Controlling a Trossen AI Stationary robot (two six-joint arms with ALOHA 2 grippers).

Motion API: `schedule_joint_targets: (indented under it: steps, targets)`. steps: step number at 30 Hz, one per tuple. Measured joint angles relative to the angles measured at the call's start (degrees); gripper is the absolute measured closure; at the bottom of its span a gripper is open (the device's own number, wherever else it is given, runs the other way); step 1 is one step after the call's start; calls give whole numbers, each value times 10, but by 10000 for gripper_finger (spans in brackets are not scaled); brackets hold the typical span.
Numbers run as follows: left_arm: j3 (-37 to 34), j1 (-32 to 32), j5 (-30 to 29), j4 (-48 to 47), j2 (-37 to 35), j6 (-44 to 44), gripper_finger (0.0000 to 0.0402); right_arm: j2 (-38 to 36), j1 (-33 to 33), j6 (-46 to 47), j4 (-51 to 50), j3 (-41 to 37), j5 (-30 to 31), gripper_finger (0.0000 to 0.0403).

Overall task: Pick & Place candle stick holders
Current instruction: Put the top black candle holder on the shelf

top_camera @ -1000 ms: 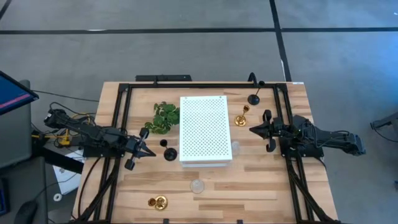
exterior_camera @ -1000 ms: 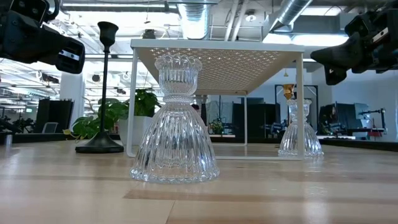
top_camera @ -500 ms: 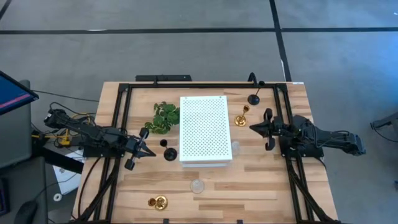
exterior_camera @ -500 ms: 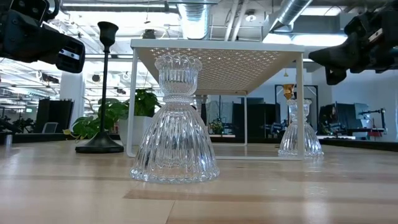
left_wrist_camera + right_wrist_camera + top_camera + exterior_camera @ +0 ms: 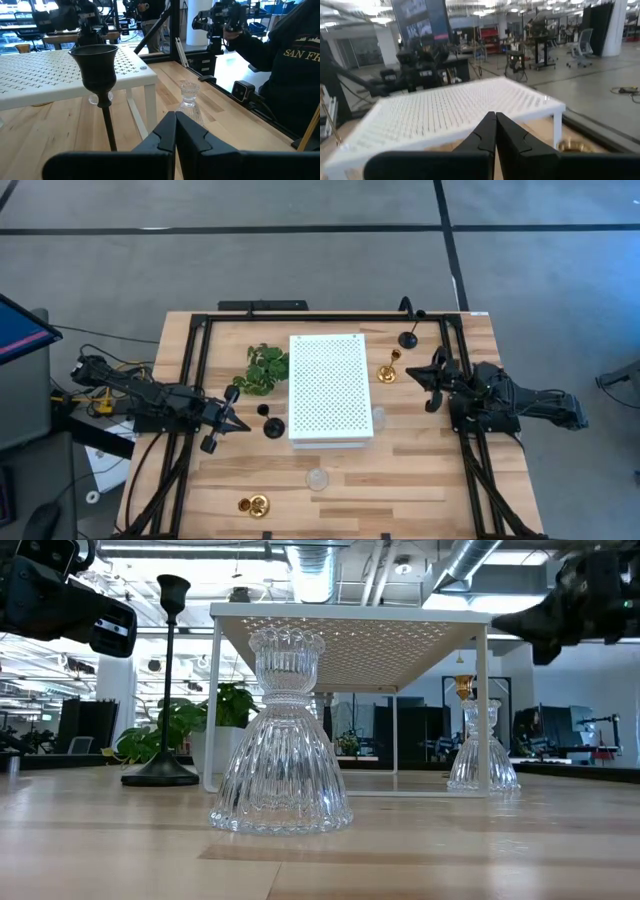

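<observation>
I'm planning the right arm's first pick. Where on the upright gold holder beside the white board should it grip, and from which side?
Grip the upright gold holder around its thin stem, above the round base. It stands upright between the white board and the right tool, so a level approach from the right arm's own side looks clearest. Mind the black holder standing nearby.

- The left arm reached in from the table's left edge, stretched low and nearly level, its wrist angled toward the table's middle.
- The left gripper hung above the tabletop — its two dark fingers pressed together, tips meeting.
- The right arm came in from the right edge, also low and extended.
- The right gripper sat raised, fingers closed tip to tip, holding nothing.
</observation>
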Motion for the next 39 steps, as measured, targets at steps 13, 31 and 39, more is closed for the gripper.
schedule_joint_targets:
  steps: [13, 31, 39]
  targets:
    - [0, 0, -16, 21, 0, 0, 396, 2, 0, -24, -94, 90, 98, 403]
    - [0, 0, -28, 39, 0, 0, 396, 151, -1, 5, -123, 117, 303, 403]
    - [0, 0, -28, 39, 0, 0, 396, 265, -48, -60, -154, 227, 311, 403]
